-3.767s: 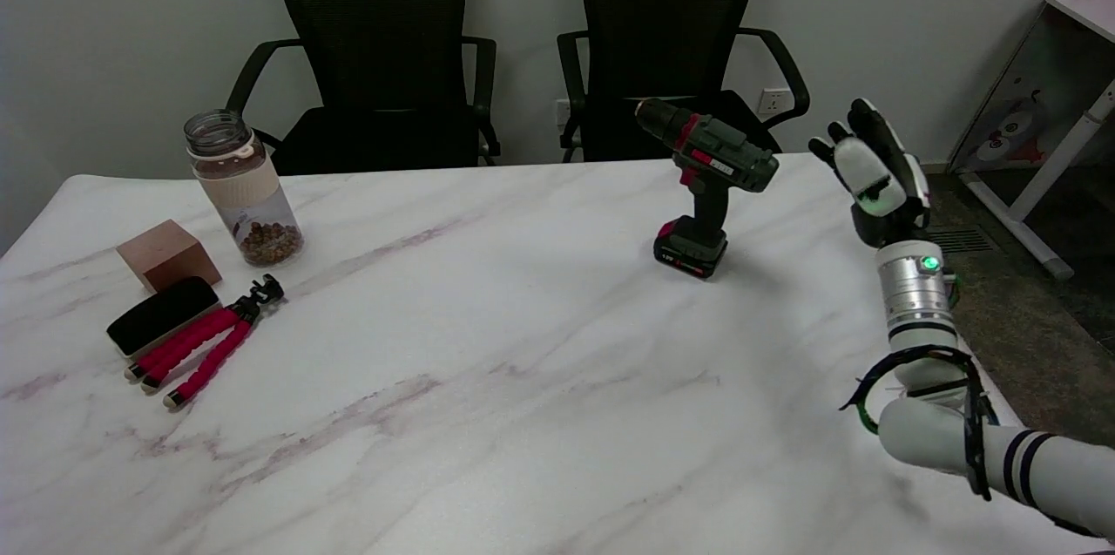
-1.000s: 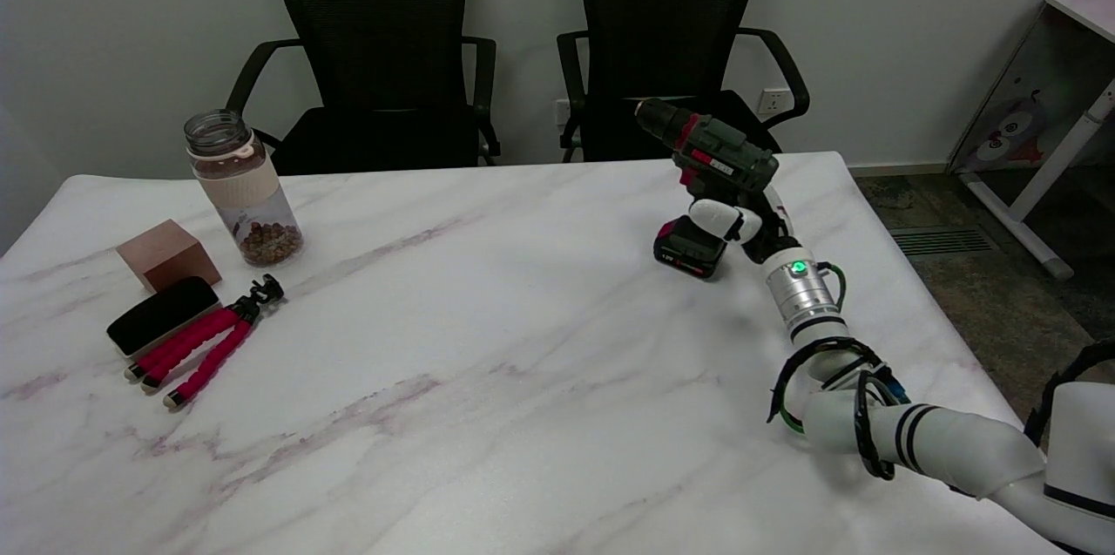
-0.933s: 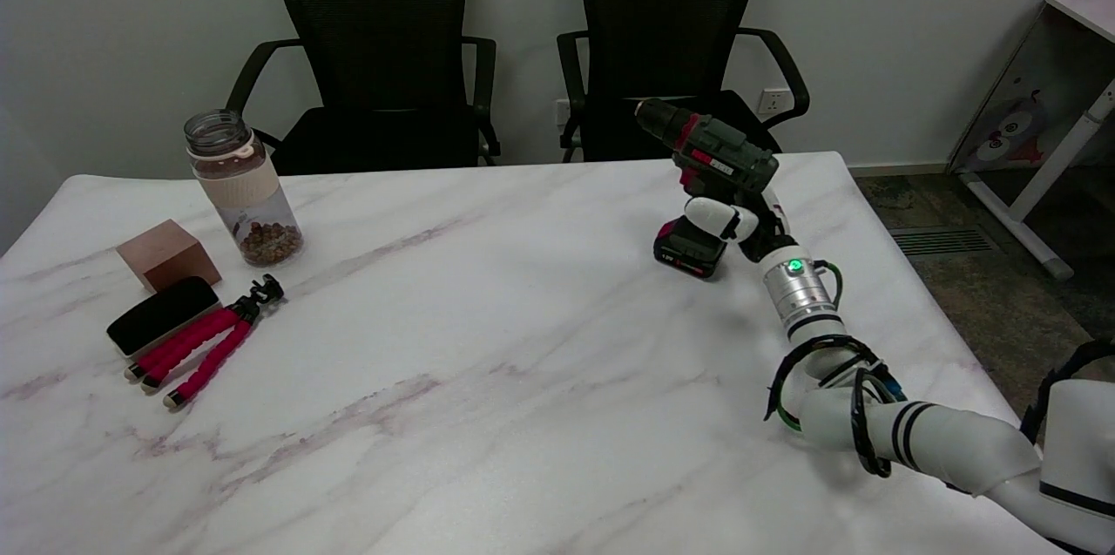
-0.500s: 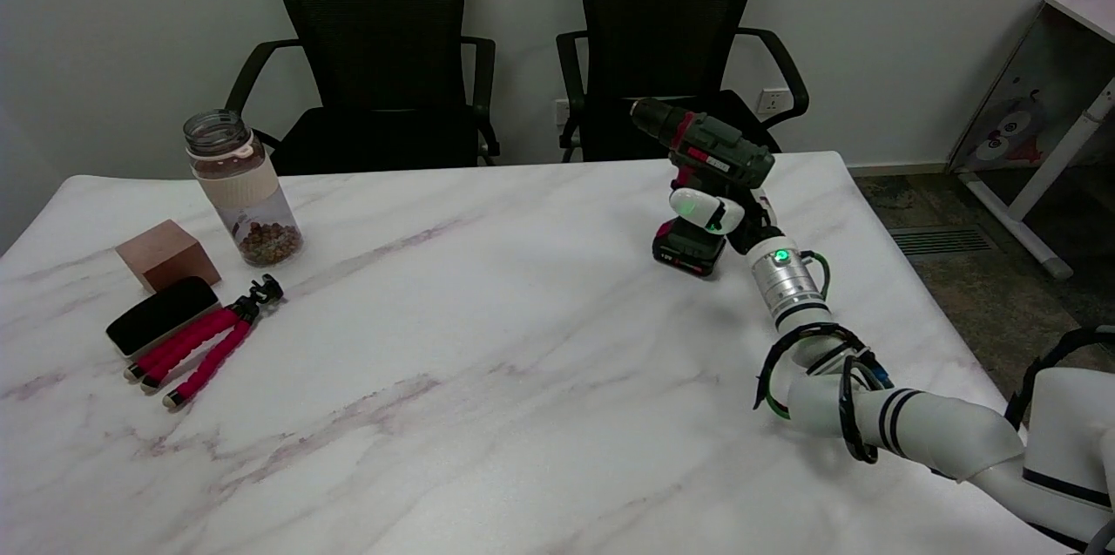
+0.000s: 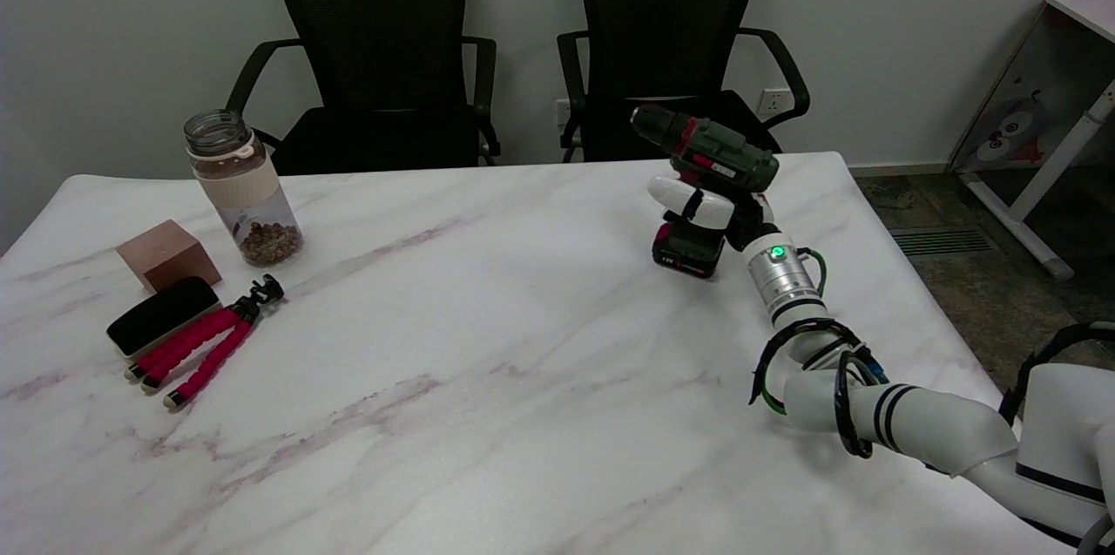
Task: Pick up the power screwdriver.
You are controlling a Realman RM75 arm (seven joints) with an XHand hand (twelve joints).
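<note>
Power screwdriver: dark green and red, upright at the far right of the desk, chuck aimed left and away, battery base down and apparently touching the marble.
Right robot hand: open around the screwdriver's handle, a white finger across its front.
Left side of desk: glass jar holding brown bits, wooden block, black case, red-legged mini tripod.
</note>
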